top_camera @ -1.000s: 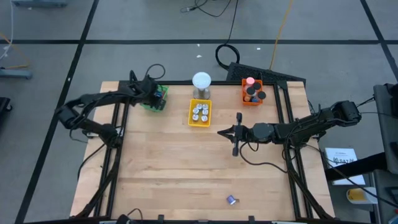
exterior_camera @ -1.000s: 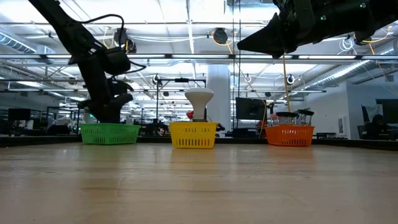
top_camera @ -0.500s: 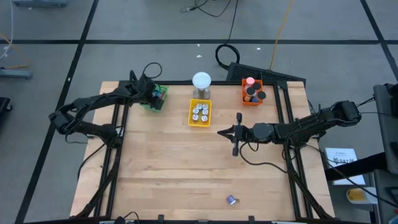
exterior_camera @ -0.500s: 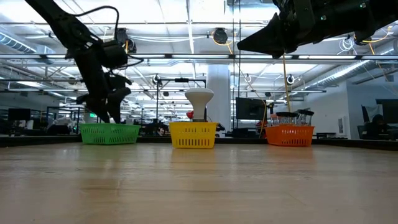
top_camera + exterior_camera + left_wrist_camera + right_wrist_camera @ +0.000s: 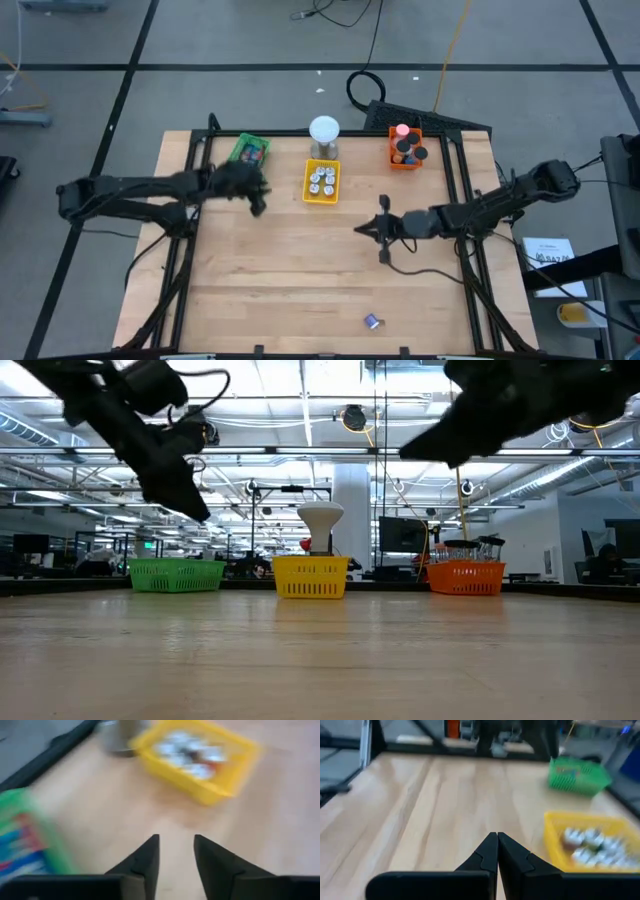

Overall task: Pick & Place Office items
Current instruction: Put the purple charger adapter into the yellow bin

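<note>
Left gripper [image 5: 256, 195] just left of yellow tray [image 5: 321, 181], arm stretched low across table edge, fingers narrowly apart, empty. Right gripper [image 5: 380, 229] right of yellow tray, fingers pressed together, empty. Silvery office items [image 5: 321, 178] inside yellow tray; one small blue item [image 5: 371, 321] well apart from it.

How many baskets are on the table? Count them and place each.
3, in a row along the table's far edge: a green basket at far left, a yellow basket in the middle, an orange basket at far right. None seems hidden.
</note>
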### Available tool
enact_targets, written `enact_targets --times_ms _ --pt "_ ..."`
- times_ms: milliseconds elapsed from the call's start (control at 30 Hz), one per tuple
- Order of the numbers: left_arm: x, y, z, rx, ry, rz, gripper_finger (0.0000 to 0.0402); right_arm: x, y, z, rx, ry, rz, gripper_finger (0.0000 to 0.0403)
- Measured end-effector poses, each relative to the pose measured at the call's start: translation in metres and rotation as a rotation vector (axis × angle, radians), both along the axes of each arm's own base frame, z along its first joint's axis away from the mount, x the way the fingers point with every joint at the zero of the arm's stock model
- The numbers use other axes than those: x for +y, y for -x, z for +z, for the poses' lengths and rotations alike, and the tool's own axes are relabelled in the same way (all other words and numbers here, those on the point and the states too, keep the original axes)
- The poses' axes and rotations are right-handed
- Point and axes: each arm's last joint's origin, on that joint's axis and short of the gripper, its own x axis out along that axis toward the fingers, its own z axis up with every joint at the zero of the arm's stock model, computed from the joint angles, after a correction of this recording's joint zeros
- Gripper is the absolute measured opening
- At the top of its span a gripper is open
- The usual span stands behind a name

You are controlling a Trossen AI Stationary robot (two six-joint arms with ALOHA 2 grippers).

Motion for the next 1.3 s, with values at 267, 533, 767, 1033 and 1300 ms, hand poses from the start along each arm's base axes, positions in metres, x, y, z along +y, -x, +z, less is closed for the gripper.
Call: enact_targets --times_ms 267,533,767,1033,1300 --pt "-0.065 -0.010 -0.042 -0.279 -0.048 -0.331 0.0059 0.048 0.026 -0.016 0.244 -0.064 -0.093 0.0000" --pt "-0.089 -0.013 -0.060 -0.310 -0.123 -0.397 0.0022 0.127 0.031 -0.025 0.448 -0.165 0.065 0.0000" --pt "-0.091 -0.015 -0.068 -0.272 -0.113 -0.396 0.0003 0.199 0.019 -0.035 0.577 -0.186 0.290 0.0000" --pt "-0.091 -0.016 -0.070 -0.265 -0.112 -0.394 0.0019 0.219 0.007 -0.047 0.643 -0.180 0.367 0.0000" --pt "-0.091 -0.016 -0.070 -0.267 -0.108 -0.392 0.0003 0.206 -0.006 -0.054 0.630 -0.119 0.278 0.0000"
